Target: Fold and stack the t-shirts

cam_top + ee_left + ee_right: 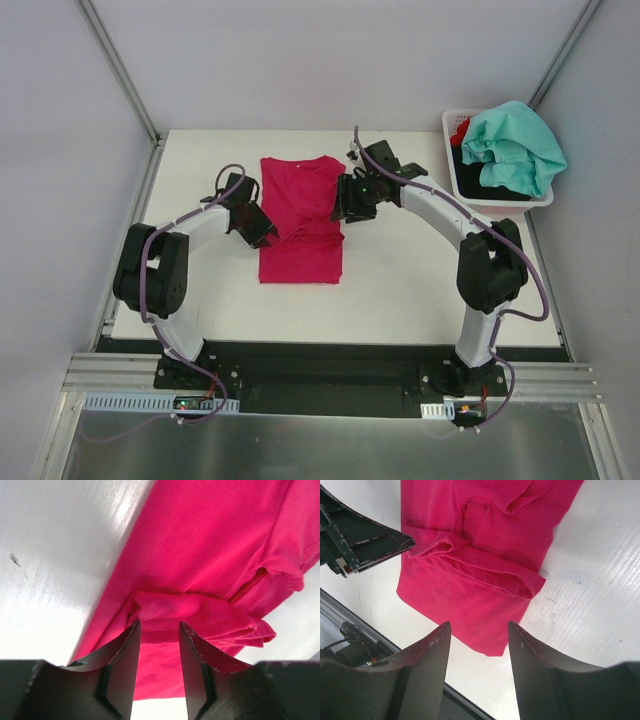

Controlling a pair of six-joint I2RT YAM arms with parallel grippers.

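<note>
A magenta-pink t-shirt (300,215) lies partly folded in the middle of the table, with a bunched fold across its lower half (485,567). My left gripper (266,230) is at the shirt's left edge. Its jaws stand open (160,623) with the rolled hem (200,612) just past the tips and nothing pinched. My right gripper (350,203) hovers over the shirt's right edge, open (479,623) and empty, looking down on the shirt's near corner. A teal-mint t-shirt (515,145) tops the basket, over black (478,175) and red (460,130) t-shirts.
The white plastic basket (500,204) sits at the table's back right corner. The white table (430,290) has a black rail along its near edge (350,625). The left gripper's finger (365,540) shows in the right wrist view. Grey walls and metal posts surround the table.
</note>
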